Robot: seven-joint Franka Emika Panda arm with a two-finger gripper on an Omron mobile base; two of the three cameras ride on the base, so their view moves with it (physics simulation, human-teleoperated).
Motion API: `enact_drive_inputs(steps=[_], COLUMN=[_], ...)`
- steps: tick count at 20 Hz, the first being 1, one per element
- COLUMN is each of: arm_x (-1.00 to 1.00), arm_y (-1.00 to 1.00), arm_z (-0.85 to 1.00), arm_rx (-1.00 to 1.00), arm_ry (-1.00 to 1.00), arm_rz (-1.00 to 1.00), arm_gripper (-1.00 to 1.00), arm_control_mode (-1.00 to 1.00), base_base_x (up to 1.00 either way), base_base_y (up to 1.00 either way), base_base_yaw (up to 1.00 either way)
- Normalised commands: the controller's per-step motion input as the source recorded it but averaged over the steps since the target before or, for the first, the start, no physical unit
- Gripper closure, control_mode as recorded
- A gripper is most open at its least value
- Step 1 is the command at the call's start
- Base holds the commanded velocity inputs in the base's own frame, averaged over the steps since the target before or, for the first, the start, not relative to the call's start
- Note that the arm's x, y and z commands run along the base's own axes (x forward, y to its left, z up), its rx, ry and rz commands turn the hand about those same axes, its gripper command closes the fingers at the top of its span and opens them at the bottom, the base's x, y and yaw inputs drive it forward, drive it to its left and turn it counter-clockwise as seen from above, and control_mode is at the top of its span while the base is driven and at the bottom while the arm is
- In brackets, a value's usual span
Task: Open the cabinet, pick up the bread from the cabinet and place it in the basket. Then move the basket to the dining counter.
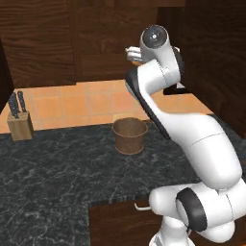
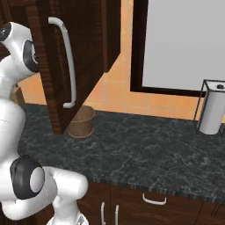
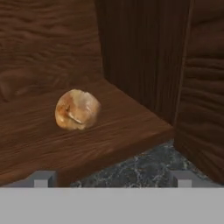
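Bread (image 3: 77,109) on cabinet (image 3: 131,127) shelf; basket (image 1: 129,135) on counter

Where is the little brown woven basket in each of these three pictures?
Left base view: the basket stands at the middle, on the black marbled counter, left of the white arm.
Right base view: it sits at left of centre, partly behind the open cabinet door.
Hand view: the basket is not in it; the bread lies on a wooden shelf.
Shared landmark: the black marbled counter.
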Motion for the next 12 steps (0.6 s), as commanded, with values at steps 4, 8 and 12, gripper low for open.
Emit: enact_drive_inputs(steps=[4, 8, 12], arm_x=[1.00, 0.24, 0.56], arm_y=[0.13, 0.03, 0.29], arm_z=[0.38, -0.38, -0.58], arm_rx=[-0.05, -0.16, -0.04], arm_ry=[0.45, 0.10, -0.03], arm_rz=[0.27, 0.27, 0.14], arm_gripper=[-1.00, -1.00, -1.00], arm_control_mode=[-1.00, -1.00, -1.00], base_base_x=[0.00, 0.00, 0.00], base_base_y=[0.00, 0.00, 0.00], base_base_yaw=[0.00, 0.00, 0.00])
